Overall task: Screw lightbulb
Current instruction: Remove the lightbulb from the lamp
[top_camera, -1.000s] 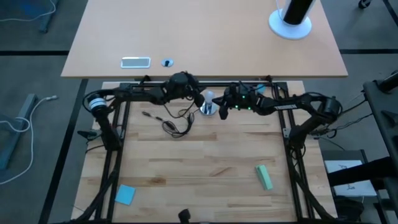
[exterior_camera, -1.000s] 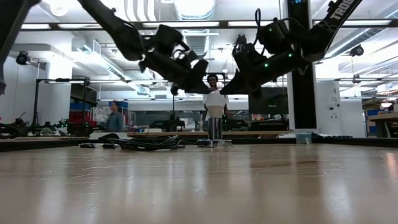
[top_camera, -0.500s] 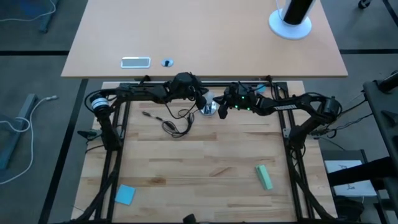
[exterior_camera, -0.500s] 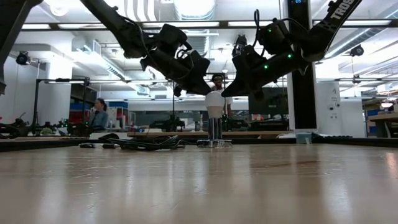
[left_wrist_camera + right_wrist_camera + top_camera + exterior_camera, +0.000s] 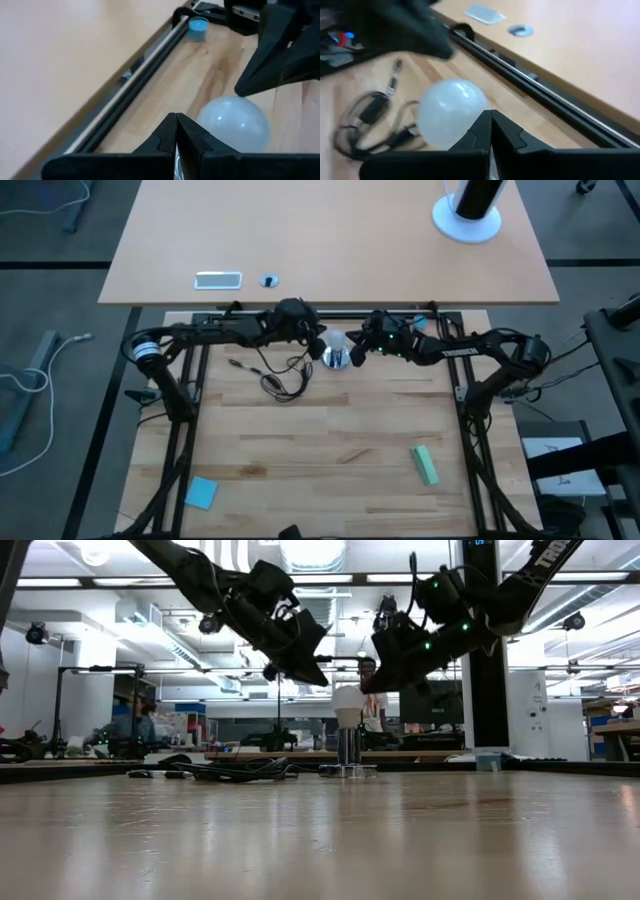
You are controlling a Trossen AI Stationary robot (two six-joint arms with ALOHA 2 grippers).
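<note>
The frosted-white lightbulb (image 5: 347,700) stands upright, base down, in the round silver socket (image 5: 347,746) near the table's far edge. It also shows in the high view (image 5: 335,340). The socket's black cord (image 5: 285,375) trails toward the left. My left gripper (image 5: 319,346) is shut and slants down close to the bulb's left side (image 5: 235,122). My right gripper (image 5: 354,350) is shut and slants down close to its right side (image 5: 451,112). My left gripper's shut fingertips (image 5: 176,122) stand close beside the bulb's dome, slanting down from the table's left; whether they touch it, I cannot tell. My right gripper's shut fingertips (image 5: 241,91) meet the edge of the dome from the table's right, slanting down; whether they press on it, I cannot tell.
A small blue round cap (image 5: 198,28) sits by the black rail (image 5: 330,310) at the table's far edge. A green block (image 5: 425,464) lies near right and a blue pad (image 5: 201,492) near left. The bare wood (image 5: 330,430) lies between them.
My left gripper has tipped: its wrist has risen and its fingers point down more steeply beside the bulb. The bulb and socket stay in place, and my right gripper has shifted and turned slightly.
</note>
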